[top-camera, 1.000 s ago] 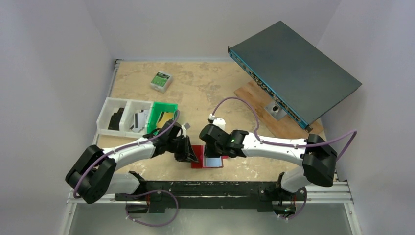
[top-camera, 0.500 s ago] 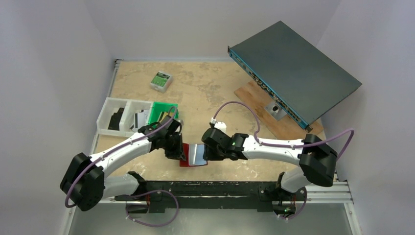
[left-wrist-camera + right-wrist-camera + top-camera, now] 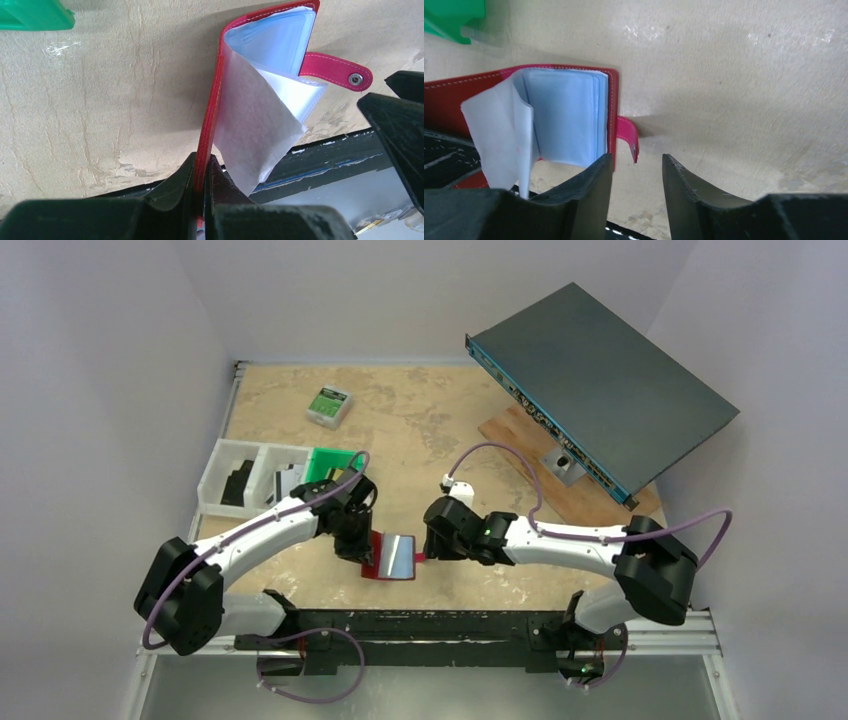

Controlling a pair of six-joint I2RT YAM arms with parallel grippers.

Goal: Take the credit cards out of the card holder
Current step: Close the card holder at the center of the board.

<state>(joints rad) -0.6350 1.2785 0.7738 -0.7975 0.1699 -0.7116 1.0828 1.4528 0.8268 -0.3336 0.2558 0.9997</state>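
The sandy table (image 3: pixel 420 420) carries a big grey case (image 3: pixel 600 380) tilted at the upper right, and a green bin (image 3: pixel 330 462) at the left. The two arms meet low in the middle of the top view.

Between them sits the red card holder (image 3: pixel 392 556), spread open near the lower edge of the table. The left tool (image 3: pixel 202 200) is clamped on the edge of its red cover, tipping that half up. This looks meant to steady the holder and fan out the pale blue pockets (image 3: pixel 566 117) for the other arm. One clear sleeve stands loose from the stack. The credit cards cannot be told apart from the pockets, so they are probably inside them.

The right tool (image 3: pixel 636 170) stands with its jaws apart and nothing between them, just right of the holder, near the snap tab (image 3: pixel 336 71). It seems placed to reach in for a card.

A second earlier the holder lay further right, under the right tool. Since then it has shifted left with the left tool, and the right tool has let go and backed off to the right.
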